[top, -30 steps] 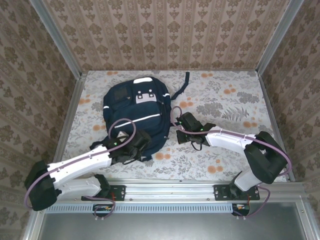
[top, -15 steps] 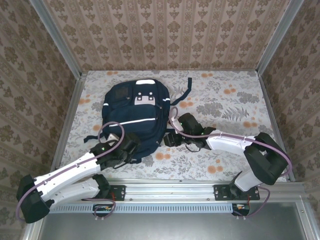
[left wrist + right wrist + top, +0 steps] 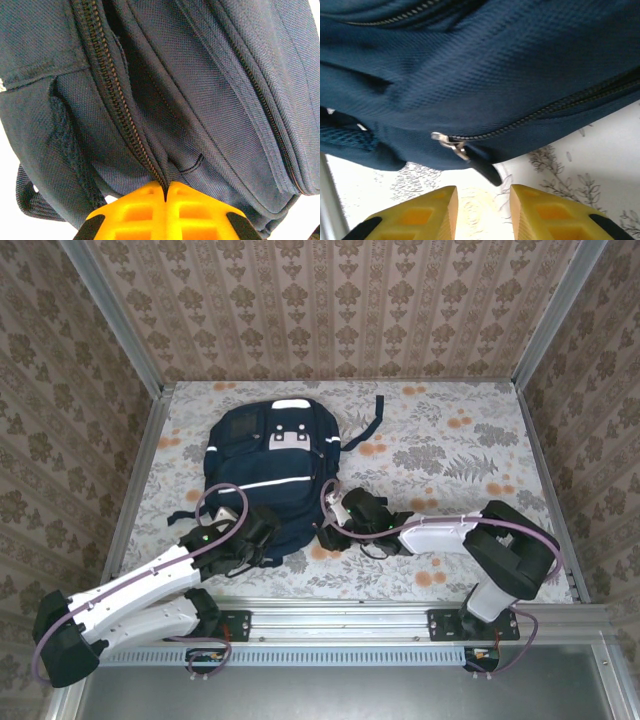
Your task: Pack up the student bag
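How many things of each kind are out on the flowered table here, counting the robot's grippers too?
Navy-blue fabric backpack with thin white stripes: 1
Two-finger grippers with yellow fingers, left gripper and right gripper: 2
Total: 3

Staged robot test cell dressed like a home, patterned wallpaper panels (image 3: 330, 300) across the top and sides, bare aluminium frame posts (image 3: 113, 315) at upper corners, floral tablecloth (image 3: 450, 455) centre, metal mounting rail (image 3: 330, 618) along the bottom.
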